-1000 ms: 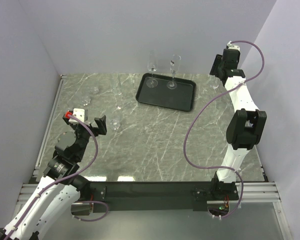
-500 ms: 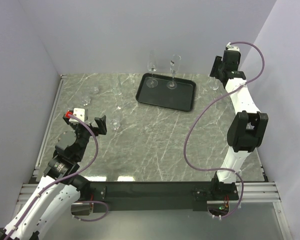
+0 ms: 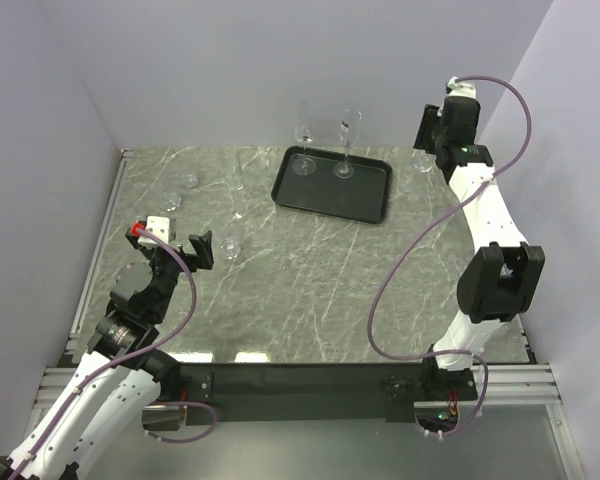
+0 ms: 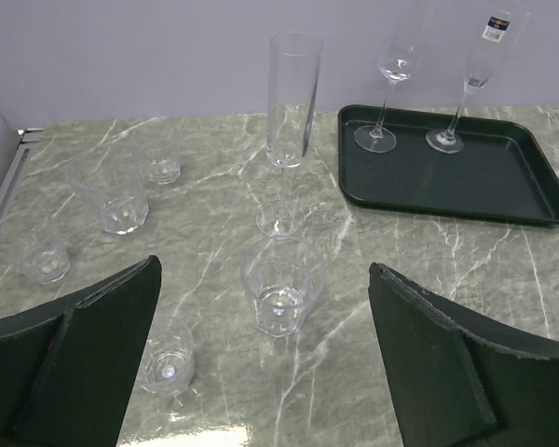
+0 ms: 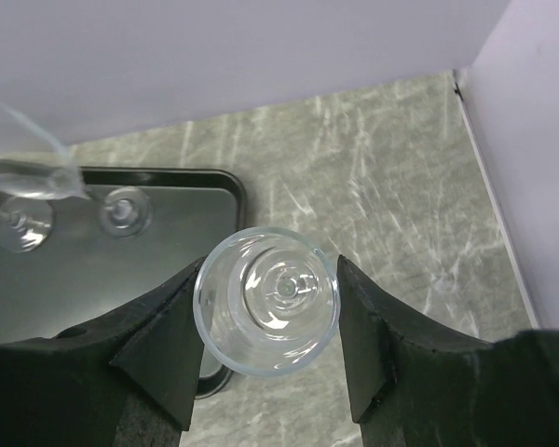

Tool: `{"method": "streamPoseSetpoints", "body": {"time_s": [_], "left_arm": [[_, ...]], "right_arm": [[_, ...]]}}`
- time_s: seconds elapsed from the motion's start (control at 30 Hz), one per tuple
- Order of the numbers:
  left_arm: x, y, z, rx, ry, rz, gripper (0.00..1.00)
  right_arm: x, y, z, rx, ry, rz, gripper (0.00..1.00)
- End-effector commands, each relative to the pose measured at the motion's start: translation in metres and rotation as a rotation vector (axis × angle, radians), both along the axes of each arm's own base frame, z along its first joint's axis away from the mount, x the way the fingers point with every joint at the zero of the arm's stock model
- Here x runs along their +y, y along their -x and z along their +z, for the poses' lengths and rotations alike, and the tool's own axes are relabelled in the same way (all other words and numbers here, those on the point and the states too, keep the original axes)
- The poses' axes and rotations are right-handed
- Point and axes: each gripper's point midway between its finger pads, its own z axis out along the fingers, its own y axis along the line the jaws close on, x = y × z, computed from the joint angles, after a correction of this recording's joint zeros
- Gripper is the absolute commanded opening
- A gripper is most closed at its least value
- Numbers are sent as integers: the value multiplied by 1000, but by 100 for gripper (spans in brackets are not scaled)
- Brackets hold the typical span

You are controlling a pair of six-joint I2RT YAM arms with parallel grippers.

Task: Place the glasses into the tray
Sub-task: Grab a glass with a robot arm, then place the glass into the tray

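Right of the tray (image 3: 365, 203), the right pincer (image 5: 270, 279) clasps a glass (image 5: 266, 303) upright, rim up; the left pincer (image 4: 264, 270) gapes.

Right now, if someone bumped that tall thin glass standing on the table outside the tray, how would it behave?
The tall glass would probably tip easily: its long bowl sits high on a thin stem over a small foot. It looks like clear thin glass, so it is likely fragile and slippery. Falling, it might strike the tumbler standing close by.
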Motion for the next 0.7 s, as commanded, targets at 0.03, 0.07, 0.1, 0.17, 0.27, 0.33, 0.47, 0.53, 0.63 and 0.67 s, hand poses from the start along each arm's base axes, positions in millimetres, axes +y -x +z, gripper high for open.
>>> {"method": "streamPoseSetpoints", "body": {"time_s": [0.03, 0.07, 0.1, 0.17, 0.27, 0.33, 0.47, 0.53, 0.63, 0.67], "left_arm": [[-1, 0, 11, -41, 14, -10, 99], [-1, 0, 12, -42, 14, -10, 99], [-1, 0, 11, -41, 14, -9, 99], [-1, 0, 11, -39, 11, -10, 99], [0, 0, 11, -39, 11, -7, 99], [0, 0, 11, -40, 10, -7, 99], [0, -1, 9, -37, 5, -2, 99], [0, -1, 10, -39, 5, -5, 99], [-2, -2, 8, -34, -1, -11, 99], [-2, -2, 8, -34, -1, -13, 100]], "right_arm": [[18, 4, 73, -199, 16, 28, 13], [21, 4, 75, -204, 17, 34, 13], [22, 4, 77, -208, 20, 36, 13], [28, 2, 80, -212, 20, 49, 13], [35, -2, 82, -214, 18, 64, 13], [39, -6, 80, -209, 15, 74, 12], [50, -16, 76, -209, 3, 96, 12], [53, -20, 80, -220, -5, 106, 12], [61, -29, 79, -219, -16, 126, 12], [65, -34, 74, -210, -19, 135, 12]]}}
